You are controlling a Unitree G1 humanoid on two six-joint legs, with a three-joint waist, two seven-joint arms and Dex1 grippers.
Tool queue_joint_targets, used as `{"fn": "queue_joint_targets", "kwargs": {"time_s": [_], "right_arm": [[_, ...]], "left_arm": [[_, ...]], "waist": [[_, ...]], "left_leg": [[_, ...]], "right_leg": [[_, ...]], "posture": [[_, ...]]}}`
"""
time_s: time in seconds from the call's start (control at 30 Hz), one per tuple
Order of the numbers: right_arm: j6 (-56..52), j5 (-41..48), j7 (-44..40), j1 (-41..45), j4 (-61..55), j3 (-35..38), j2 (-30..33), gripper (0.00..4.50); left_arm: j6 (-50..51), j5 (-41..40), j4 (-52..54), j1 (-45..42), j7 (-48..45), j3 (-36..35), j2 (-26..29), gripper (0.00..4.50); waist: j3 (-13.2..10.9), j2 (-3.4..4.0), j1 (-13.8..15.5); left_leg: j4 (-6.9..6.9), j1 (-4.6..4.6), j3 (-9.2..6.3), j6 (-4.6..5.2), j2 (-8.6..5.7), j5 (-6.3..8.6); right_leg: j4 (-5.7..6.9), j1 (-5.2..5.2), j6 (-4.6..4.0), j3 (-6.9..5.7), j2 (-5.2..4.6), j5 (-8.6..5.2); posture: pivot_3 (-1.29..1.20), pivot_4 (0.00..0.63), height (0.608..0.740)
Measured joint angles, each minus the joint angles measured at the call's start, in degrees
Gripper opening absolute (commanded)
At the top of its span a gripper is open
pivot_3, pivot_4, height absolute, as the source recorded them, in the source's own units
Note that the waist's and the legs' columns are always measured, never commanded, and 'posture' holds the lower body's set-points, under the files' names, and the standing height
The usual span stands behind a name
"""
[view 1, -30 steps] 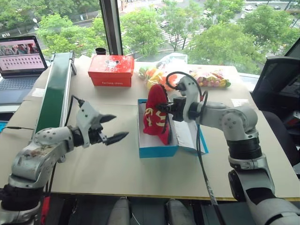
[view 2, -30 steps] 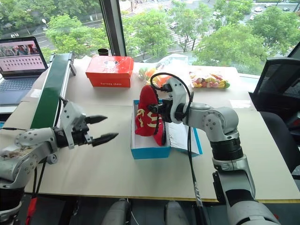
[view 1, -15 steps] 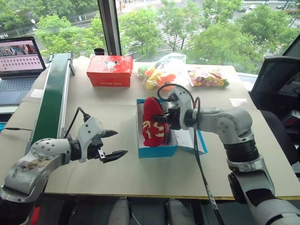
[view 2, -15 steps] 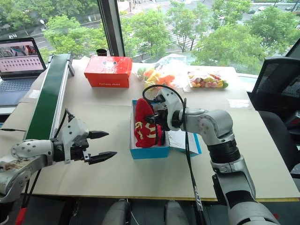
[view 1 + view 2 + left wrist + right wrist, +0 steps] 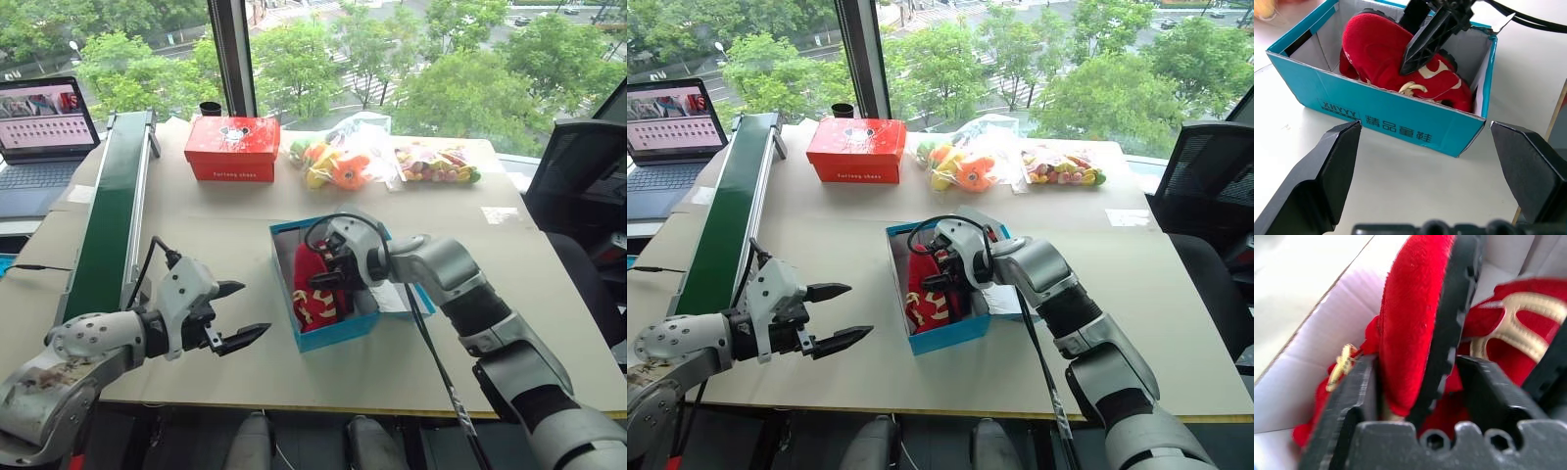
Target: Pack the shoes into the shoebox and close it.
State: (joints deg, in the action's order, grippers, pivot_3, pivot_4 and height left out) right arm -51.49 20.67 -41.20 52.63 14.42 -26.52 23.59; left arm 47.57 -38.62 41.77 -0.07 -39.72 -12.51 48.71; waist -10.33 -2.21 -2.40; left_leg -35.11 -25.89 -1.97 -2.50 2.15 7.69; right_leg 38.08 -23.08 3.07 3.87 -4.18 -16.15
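Left gripper [image 5: 238, 315] hangs wide open, empty, well short of the blue shoebox [image 5: 333, 336]. Beyond it, right gripper [image 5: 331, 271] now lowered into box, fingers just loosened around red shoes [image 5: 313, 292], sole between them. Shoes in; lid closing next.

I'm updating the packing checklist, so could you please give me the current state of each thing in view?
Shoebox: lid open, upright on the table.
Shoes: both inside the shoebox, one on its side.
Right gripper: open, down in the shoebox, fingers either side of a shoe.
Left gripper: open, empty, beside the shoebox.
Red box: closed.
Laptop: open, screen lit.
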Motion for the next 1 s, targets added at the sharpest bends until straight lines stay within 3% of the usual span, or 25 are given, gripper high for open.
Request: {"fn": "queue_joint_targets", "kwargs": {"time_s": [0.23, 0.5, 0.6, 0.77, 0.93, 0.97, 1.0], "right_arm": [[5.5, -6.3, -3.4, 5.1, 1.2, -0.9, -0.3, 4.44], [-3.7, 3.3, -10.5, 10.9, -9.4, 13.7, 4.5, 4.44], [-4.3, 4.3, -12.0, 10.9, -10.7, 14.3, 6.0, 3.76], [-1.2, 2.5, -15.1, 7.2, -12.0, 12.1, 8.6, 2.05], [1.4, 0.3, -14.9, 4.3, -11.0, 9.0, 6.1, 0.31], [1.4, 0.2, -14.9, 4.3, -10.6, 8.9, 5.4, 0.03], [1.6, 0.0, -14.9, 4.3, -10.2, 8.8, 4.7, 0.03]], "left_arm": [[0.0, 0.1, -1.1, -4.0, -0.4, 2.0, 0.3, 4.5], [-1.0, 0.6, -5.5, -7.6, -3.6, 3.7, 2.3, 4.5], [-1.3, 0.8, -6.8, -9.1, -5.1, 3.7, 3.8, 4.5], [-2.5, 1.9, -9.5, -11.4, -7.2, 3.6, 5.7, 4.5], [-2.7, 2.0, -10.9, -13.2, -7.6, 2.0, 6.0, 4.5], [-2.7, 2.0, -10.9, -13.3, -7.6, 1.3, 6.2, 4.5], [-2.6, 2.0, -10.9, -13.5, -7.6, 0.7, 6.2, 4.5]], "waist": [[0.0, 0.01, 0.0], [0.0, 0.01, 0.1], [0.0, 0.01, 0.0], [0.0, 0.0, -0.1], [0.0, 0.0, -0.4], [0.0, 0.0, -0.3], [0.0, 0.0, -0.3]], "left_leg": [[0.04, 0.0, 0.0, -0.01, 0.01, 0.0], [0.07, -0.01, 0.0, 0.0, 0.02, 0.0], [0.06, 0.0, 0.02, 0.0, 0.02, 0.0], [0.08, 0.0, 0.06, 0.0, 0.03, 0.0], [0.07, -0.02, 0.08, 0.0, 0.09, 0.0], [0.08, -0.01, 0.08, 0.0, 0.09, 0.0], [0.07, -0.02, 0.08, 0.0, 0.09, 0.0]], "right_leg": [[0.01, -0.04, -0.02, 0.01, 0.01, 0.01], [-0.01, -0.03, -0.02, 0.0, 0.02, 0.01], [-0.01, -0.04, -0.02, 0.0, 0.02, 0.01], [-0.03, -0.06, -0.02, 0.02, 0.02, 0.01], [0.01, -0.1, -0.02, 0.05, 0.08, 0.01], [0.0, -0.1, -0.02, 0.05, 0.08, 0.01], [0.01, -0.09, -0.02, 0.04, 0.08, 0.01]], "posture": [[0.0, 0.15, 0.739], [0.0, 0.15, 0.739], [0.0, 0.15, 0.739], [0.0, 0.15, 0.739], [0.0, 0.15, 0.739], [0.0, 0.15, 0.739], [0.0, 0.15, 0.739]]}}
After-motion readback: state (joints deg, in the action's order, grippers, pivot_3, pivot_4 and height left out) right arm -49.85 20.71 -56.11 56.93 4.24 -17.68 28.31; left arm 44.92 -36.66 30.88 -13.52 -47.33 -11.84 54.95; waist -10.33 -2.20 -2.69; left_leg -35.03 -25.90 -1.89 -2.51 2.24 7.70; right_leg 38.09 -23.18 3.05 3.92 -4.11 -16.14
